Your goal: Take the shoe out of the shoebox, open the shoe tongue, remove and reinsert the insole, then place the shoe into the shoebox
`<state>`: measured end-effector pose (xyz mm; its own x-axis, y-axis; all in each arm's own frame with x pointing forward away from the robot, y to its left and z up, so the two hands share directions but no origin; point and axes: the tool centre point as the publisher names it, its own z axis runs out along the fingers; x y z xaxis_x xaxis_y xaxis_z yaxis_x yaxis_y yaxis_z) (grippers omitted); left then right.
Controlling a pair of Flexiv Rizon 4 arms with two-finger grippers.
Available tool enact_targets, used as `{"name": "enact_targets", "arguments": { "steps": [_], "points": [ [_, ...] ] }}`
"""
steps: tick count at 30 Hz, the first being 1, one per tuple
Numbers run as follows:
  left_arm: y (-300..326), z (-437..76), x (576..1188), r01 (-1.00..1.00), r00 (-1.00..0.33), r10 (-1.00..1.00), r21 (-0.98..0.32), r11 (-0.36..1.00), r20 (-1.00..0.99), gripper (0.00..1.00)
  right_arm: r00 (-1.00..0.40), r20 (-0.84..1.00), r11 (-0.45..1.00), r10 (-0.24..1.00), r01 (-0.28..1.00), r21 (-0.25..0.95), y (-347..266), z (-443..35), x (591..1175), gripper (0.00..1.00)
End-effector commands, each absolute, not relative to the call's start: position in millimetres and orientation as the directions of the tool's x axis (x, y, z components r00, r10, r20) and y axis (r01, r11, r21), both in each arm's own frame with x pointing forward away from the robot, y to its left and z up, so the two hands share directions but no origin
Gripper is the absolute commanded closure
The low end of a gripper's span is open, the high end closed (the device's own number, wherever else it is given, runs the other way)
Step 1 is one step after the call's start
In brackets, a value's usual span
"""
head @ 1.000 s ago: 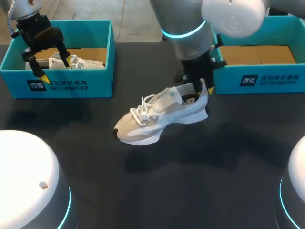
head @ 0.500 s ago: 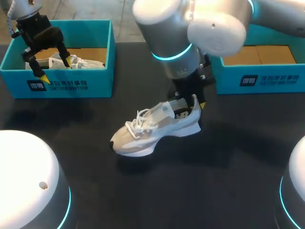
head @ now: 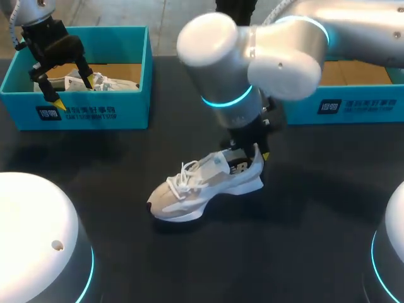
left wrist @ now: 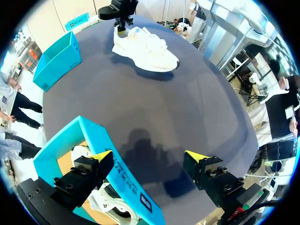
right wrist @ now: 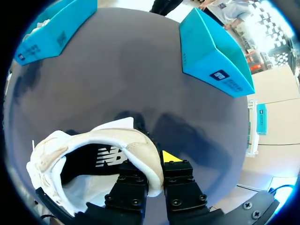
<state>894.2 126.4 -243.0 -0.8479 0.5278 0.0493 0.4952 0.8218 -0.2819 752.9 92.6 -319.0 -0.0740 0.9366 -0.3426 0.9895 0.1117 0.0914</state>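
A white and beige sneaker [head: 202, 184] lies mid-table with its toe pointing left and its sole low over or on the dark surface. My right gripper [head: 255, 153] is shut on its heel collar; in the right wrist view the white padded heel rim [right wrist: 140, 157] is pinched between the fingers of the right gripper [right wrist: 152, 165]. My left gripper [head: 68, 89] hangs open over the left teal shoebox [head: 95, 115], its fingers astride the box's front wall [left wrist: 117, 176]. A second white shoe [head: 101, 82] lies in that box.
A second teal shoebox [head: 360, 104] with a cardboard bottom stands at the back right, behind my right arm. Two white domed arm bases sit at the front corners [head: 31, 240]. The sneaker [left wrist: 145, 44] is seen far ahead of the left gripper.
My right arm has carried the sneaker away from the right shoebox, toward the table's front and a little left, and lower. The left arm has not moved.
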Motion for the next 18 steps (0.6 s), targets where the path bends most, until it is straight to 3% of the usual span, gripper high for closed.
{"name": "enact_targets", "arguments": {
  "steps": [1, 18],
  "points": [
    [127, -243, 893, 0.496, -0.848, 0.528, -0.28, 0.822, 0.047, 0.0, -0.068, -0.33, 0.106, 0.942, 0.989, 0.1, 91, -330, 750, 1.0],
    [127, -243, 893, 0.496, -0.848, 0.528, -0.28, 0.822, 0.047, 0.0, -0.028, -0.339, 0.067, 0.94, 0.992, 0.104, 87, -363, 760, 1.0]
  ]
}}
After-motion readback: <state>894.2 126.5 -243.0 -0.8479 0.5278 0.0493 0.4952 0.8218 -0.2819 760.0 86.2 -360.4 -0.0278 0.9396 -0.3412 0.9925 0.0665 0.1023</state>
